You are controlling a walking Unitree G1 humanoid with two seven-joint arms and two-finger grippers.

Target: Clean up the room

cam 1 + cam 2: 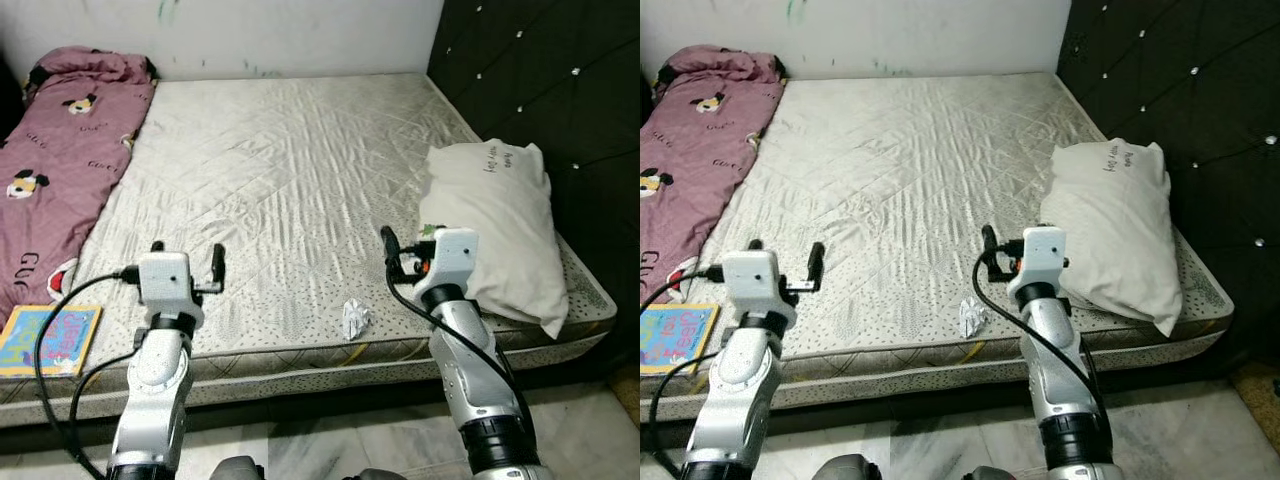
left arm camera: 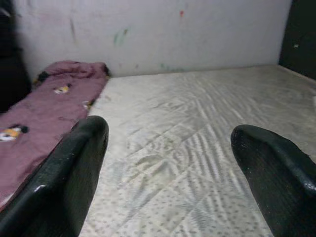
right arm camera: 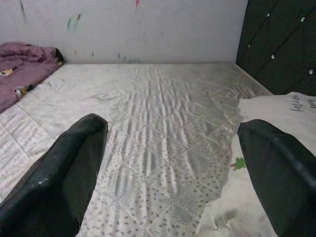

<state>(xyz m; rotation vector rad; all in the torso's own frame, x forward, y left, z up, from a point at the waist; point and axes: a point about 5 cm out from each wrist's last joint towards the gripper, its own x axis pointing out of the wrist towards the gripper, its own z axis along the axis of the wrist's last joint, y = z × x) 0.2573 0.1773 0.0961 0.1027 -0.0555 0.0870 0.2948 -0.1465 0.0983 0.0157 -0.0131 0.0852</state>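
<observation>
A crumpled white scrap (image 1: 355, 318) lies on the bare quilted mattress (image 1: 290, 170) close to its front edge. It sits between my two arms, nearer the right one. My left gripper (image 1: 188, 258) hovers over the front left of the mattress, open with nothing between its fingers (image 2: 74, 168). Just beside the white pillow (image 1: 500, 225), my right gripper (image 1: 408, 245) is raised and also open and empty, its fingers (image 3: 64, 168) spread wide. A pink printed blanket (image 1: 60, 170) lies along the left side of the bed.
A colourful book (image 1: 48, 338) rests at the front left corner, by the blanket's end. A dark tufted headboard (image 1: 540, 80) runs along the right side, a marked white wall (image 1: 300, 35) along the far edge. Pale floor tiles (image 1: 330, 445) lie below.
</observation>
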